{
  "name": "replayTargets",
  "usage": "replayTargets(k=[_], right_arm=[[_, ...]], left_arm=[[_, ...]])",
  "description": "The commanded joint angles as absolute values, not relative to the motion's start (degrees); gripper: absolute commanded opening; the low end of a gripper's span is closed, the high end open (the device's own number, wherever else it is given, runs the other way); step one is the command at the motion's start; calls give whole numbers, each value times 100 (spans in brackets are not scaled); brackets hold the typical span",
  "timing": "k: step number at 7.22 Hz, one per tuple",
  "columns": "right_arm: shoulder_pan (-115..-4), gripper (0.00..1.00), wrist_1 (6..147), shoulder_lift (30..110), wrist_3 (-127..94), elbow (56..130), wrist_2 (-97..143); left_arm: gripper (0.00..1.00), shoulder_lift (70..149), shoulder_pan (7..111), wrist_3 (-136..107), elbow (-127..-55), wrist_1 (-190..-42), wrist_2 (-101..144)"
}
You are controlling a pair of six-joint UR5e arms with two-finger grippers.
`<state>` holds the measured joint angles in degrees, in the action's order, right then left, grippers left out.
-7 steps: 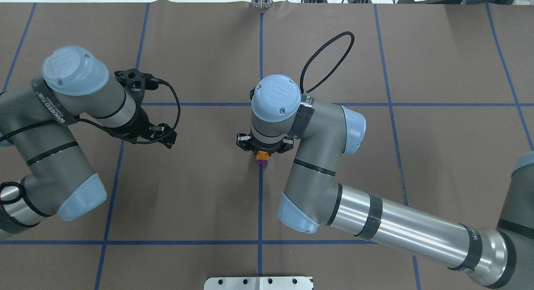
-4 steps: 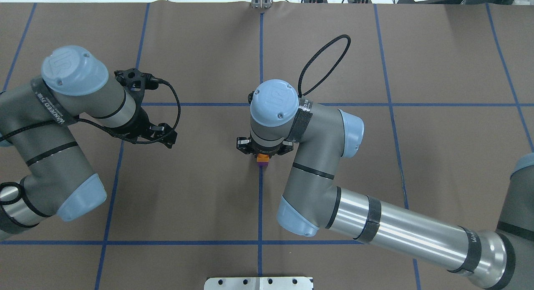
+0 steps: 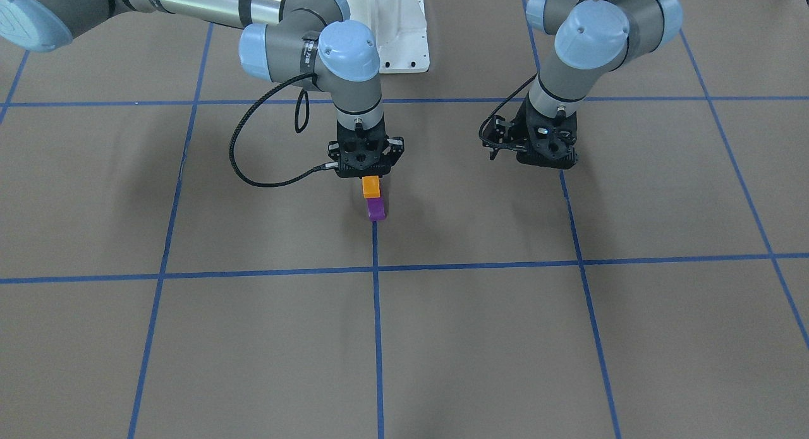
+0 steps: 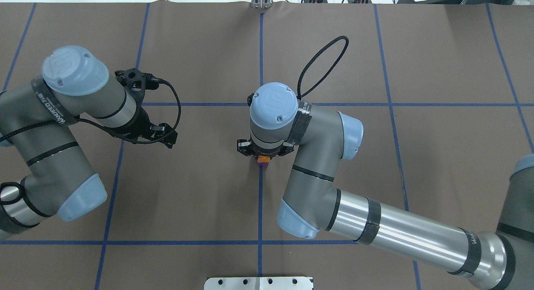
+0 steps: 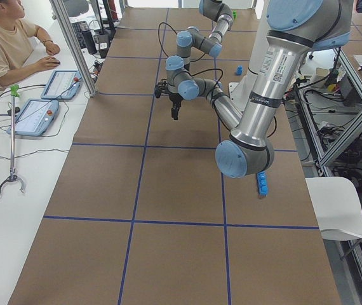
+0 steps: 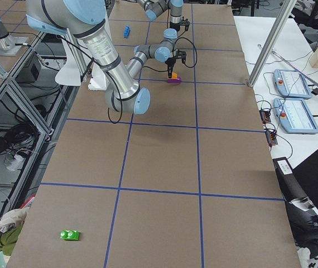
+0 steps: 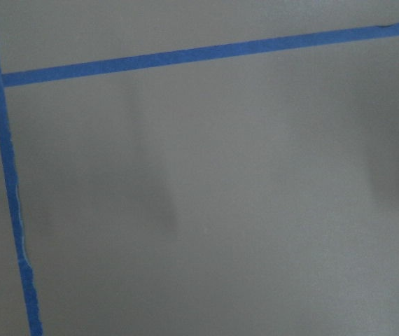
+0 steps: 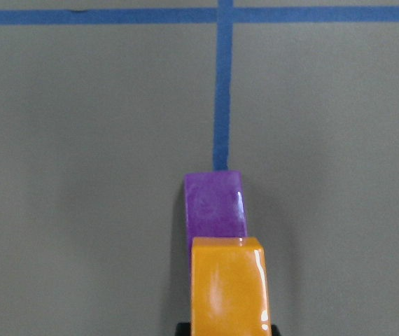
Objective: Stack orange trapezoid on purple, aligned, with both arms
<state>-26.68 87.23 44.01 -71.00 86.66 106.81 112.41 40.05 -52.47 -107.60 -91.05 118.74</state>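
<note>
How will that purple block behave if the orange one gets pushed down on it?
The purple block shines with highlights, so it is probably hard, stiff plastic and rather slippery. It is small and stands free on the brown paper with nothing bracing it, so it is likely light and easily shoved sideways. Its faces look flat, so it should slide, not roll.

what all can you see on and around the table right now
orange trapezoid: 1, orange, in the right gripper, just over the purple block
purple block: 1, purple, on the table partway along a tape line
long brick: 1, blue, robot's side of the table, toward its left
green brick: 1, green, table's right end
table: 1, brown with blue tape grid
tablets: 2, grey-blue, white side bench
operator: 1, beige shirt, at that bench
pedestal: 1, white, robot's base
left gripper: 1, black, over bare table
right gripper: 1, black, gripping the orange trapezoid
</note>
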Motion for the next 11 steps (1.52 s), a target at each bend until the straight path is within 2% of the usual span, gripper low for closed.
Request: replayTargets(k=[1,2,5,7,9,11], right_arm=[[-2637,100,8728,4377,-7102,8692,10530],[-2750,100,8745,4377,-7093,8797,10608],[-3460,100,10313,4717,-7058,10445,11117],[-4284,100,10275,6153,-6291,11343,11668],[-5819,100,10283,7473,-4002,11444,12861],[-7218,100,10292,8320,-1497,10955,13471]], left_arm=[[100,11250,3999,-5256,-10758,-9105,11874],[100,11250,3999,-5256,-10767,-9097,11874],[100,11241,4069,-5221,-10828,-9105,11892],[100,11014,4419,-4881,-10951,-9079,11935],[100,10279,5015,-3558,-11161,-9097,11953],[100,9636,6032,-2161,-11119,-9097,12695]])
